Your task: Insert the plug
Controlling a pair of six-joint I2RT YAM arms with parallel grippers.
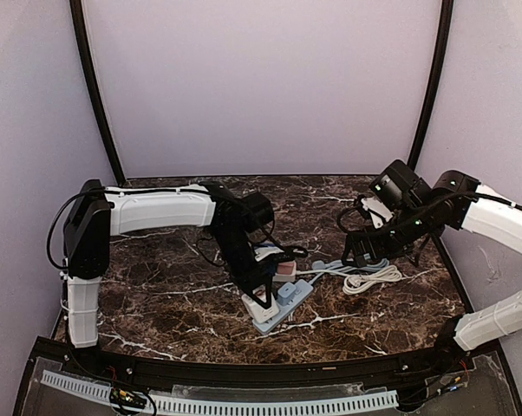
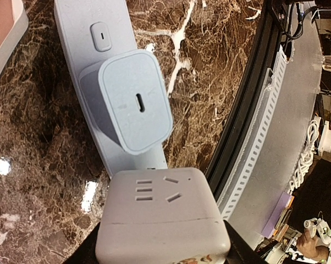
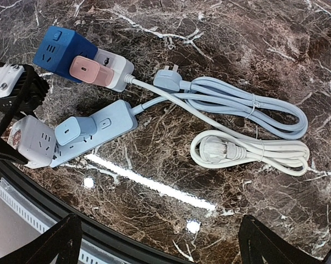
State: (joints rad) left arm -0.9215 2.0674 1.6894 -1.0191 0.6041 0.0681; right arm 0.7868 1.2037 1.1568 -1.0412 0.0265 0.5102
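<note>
Fig.: L hand (image 1: 259, 299) grips white cube plug (image 2: 163, 214) at near end of blue strip (image 2: 80, 49), just beside seated charger (image 2: 135, 102). Align pins w/ socket, press straight down, no tilt. R hand (image 1: 369, 251) wide, empty, over coiled cords (image 3: 248, 151).

Looks like a robotics lab test cell. Boxed in by plain lilac panels (image 1: 261, 87), with black poles (image 1: 94, 95) at upper left and upper right. Floored with a dark marble-patterned tabletop (image 1: 157, 295), edged along the bottom by a slotted white cable duct (image 1: 244, 403). Backed, at the right of the left wrist view, by clutter and loose cables (image 2: 311, 148).
</note>
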